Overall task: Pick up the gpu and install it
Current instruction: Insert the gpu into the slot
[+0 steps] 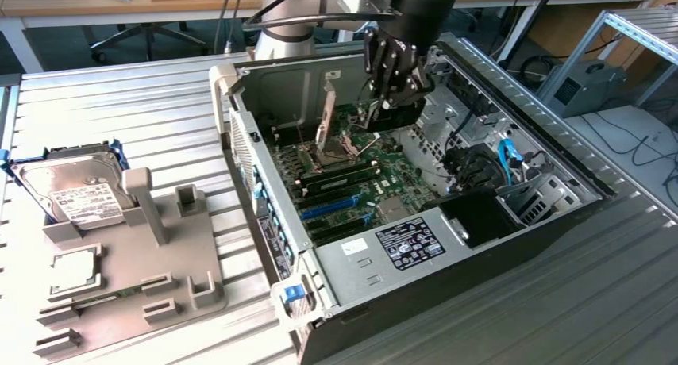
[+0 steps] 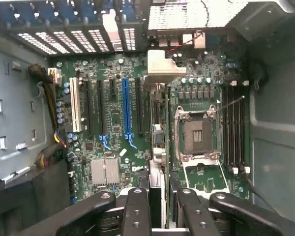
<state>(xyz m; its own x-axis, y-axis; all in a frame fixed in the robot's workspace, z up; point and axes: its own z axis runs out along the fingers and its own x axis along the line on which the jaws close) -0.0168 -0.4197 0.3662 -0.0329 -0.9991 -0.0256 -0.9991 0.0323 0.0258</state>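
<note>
Ribbed desk (image 1: 127,103) shows matt grey metal, motherboard (image 2: 113,123) glossy green. The gpu (image 2: 158,162) is matt black with a pale metal bracket; the tool (image 2: 157,211) looks smooth, black, slightly shiny.

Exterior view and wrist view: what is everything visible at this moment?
computer case: one, black, open, on the table
motherboard: one, green, inside the case
power supply: one, silver, inside the case
fixture: one, grey, exterior view's left
hard drive: one, silver, white label, in the fixture
CPU chip: one, silver, on the fixture
table: one, silver, slatted
gpu: one, black, edge-on between the fingers, above the motherboard
hand: one, black, gripping the gpu
</note>
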